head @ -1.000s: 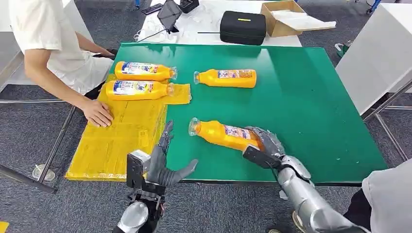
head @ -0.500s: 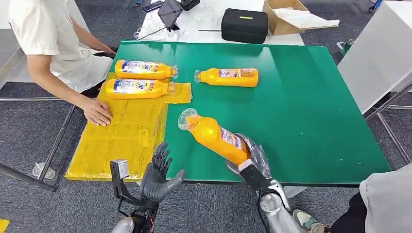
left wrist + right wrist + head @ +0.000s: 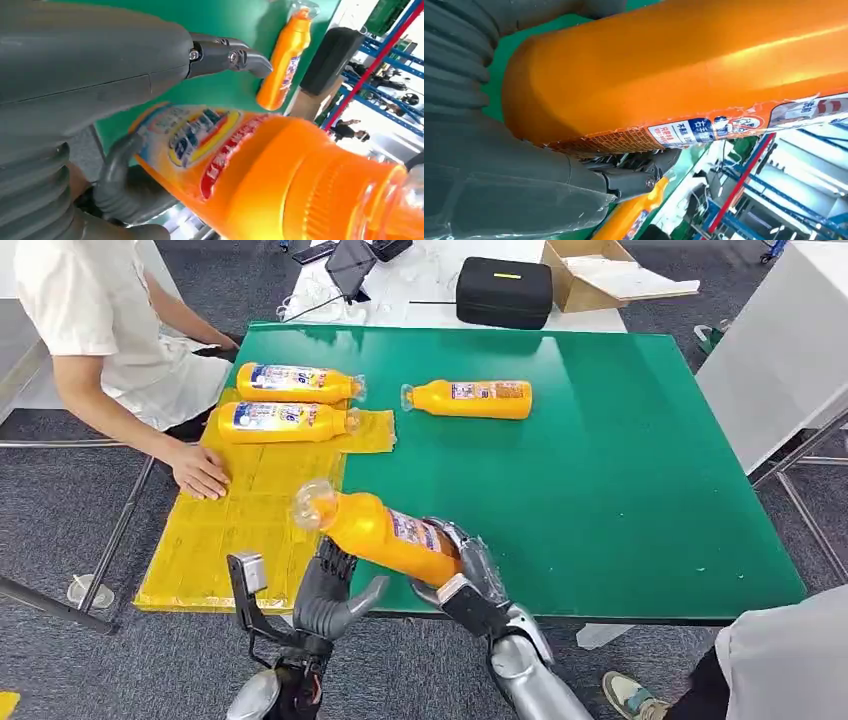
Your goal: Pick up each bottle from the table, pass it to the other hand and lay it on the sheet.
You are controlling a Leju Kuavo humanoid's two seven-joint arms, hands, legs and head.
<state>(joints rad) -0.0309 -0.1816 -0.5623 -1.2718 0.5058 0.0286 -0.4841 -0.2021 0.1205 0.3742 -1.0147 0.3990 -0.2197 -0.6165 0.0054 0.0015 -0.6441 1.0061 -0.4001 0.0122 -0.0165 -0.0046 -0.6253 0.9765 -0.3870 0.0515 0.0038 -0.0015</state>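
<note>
A grey carpeted room holds a green table (image 3: 620, 470) that takes up the centre and right of the head view. A yellow sheet (image 3: 250, 520) lies over the table's left edge, running from mid-left down to the lower left. Behind the table, at the top of the frame, a white table (image 3: 420, 285) carries a black case (image 3: 503, 292) and an open cardboard box (image 3: 600, 275). A person (image 3: 90, 330) sits at the upper left with one hand (image 3: 200, 472) flat on the sheet.

Two orange bottles lie side by side at the sheet's upper end, the farther one (image 3: 297, 383) and the nearer one (image 3: 282, 422), caps to the right. A third bottle (image 3: 468, 399) lies on bare green at upper centre, well apart from any edge.

The held bottle (image 3: 375, 532) is tilted in the air over the table's near edge at lower centre, cap up and left above the sheet's right border. The right hand (image 3: 465, 575) wraps the bottle's base. The left hand (image 3: 330, 595) sits just under the bottle's cap end with fingers spread and thumb out; whether it touches the bottle I cannot tell. The right half of the green table is open surface.
</note>
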